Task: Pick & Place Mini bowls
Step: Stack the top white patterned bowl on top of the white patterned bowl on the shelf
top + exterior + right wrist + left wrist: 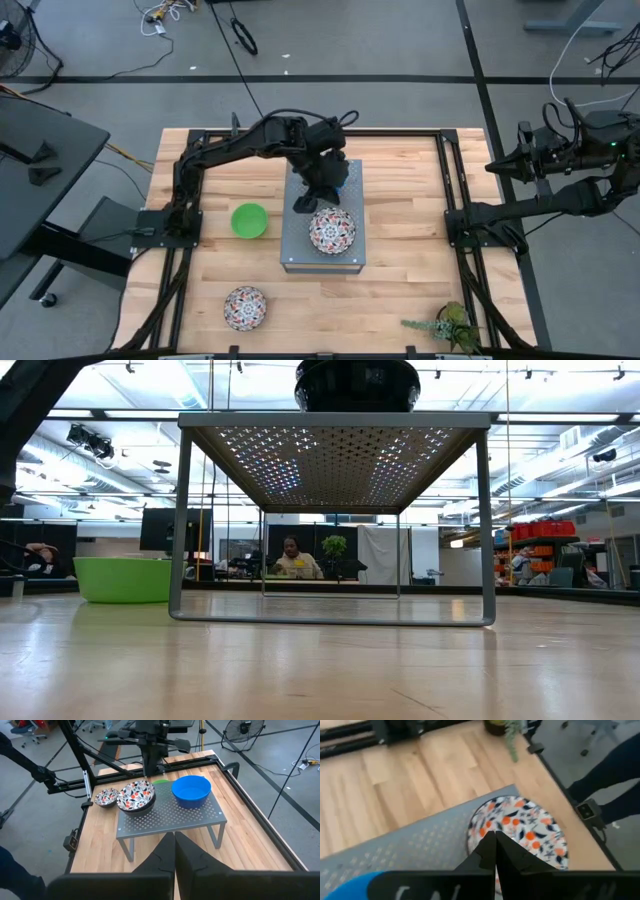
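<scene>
- Now the left gripper [303,203] is above the grey box [296,243], near the box's centre, with its fingers closed together and holding nothing.
- Just at 6 o'clock from it, one floral bowl [332,231] sits on the box top, close to the fingers but not between them.
- At 1 o'clock from the gripper the blue bowl [190,791] also sits on the box, mostly hidden under the arm in the high view.
- On the table, the green bowl [249,220] is just beside the box, at 9 o'clock from it.
- Another floral bowl [245,308] lies at 7 o'clock from the box, well apart.
- Far at 3 o'clock, off the table, the right gripper [494,168] waits, its fingers closed and empty.
</scene>
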{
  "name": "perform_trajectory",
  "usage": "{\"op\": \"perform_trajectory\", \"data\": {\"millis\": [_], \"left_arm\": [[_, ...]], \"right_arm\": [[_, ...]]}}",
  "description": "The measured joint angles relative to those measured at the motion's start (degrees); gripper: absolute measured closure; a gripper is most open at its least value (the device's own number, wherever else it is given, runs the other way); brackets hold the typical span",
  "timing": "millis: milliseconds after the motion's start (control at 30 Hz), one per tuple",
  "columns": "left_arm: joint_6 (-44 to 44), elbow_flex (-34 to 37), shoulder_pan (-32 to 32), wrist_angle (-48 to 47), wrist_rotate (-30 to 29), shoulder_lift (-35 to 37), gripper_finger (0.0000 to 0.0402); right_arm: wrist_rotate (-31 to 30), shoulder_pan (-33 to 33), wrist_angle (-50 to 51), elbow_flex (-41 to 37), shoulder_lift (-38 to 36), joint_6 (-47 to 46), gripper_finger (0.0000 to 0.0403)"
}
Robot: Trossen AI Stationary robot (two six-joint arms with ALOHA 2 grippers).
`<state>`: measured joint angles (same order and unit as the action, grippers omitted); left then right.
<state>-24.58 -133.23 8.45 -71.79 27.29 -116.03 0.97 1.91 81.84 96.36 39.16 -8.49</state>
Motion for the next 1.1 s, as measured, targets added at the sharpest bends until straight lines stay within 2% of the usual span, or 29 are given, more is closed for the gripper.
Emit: {"op": "perform_trajectory", "data": {"millis": [167,333,567,933,1100], "left_arm": [[-2.1,2.4,0.0,2.0,4.2,0.0,0.0399],[-2.3,5.3,0.0,2.5,4.5,-0.1,0.0400],[-1.8,5.4,-0.4,4.1,5.7,0.2,0.0400],[4.1,5.4,-3.0,12.3,0.7,2.4,0.0401],[4.4,5.4,-3.0,12.7,-1.0,3.1,0.0401]], "right_arm": [[0.0,0.0,0.0,0.0,0.0,0.0,0.0400],[0.0,0.0,0.0,0.0,0.0,0.0,0.0400],[0.0,0.0,0.0,0.0,0.0,0.0,0.0400],[0.0,0.0,0.0,0.0,0.0,0.0,0.0400],[0.0,0.0,0.0,0.0,0.0,0.0,0.0400]]}}
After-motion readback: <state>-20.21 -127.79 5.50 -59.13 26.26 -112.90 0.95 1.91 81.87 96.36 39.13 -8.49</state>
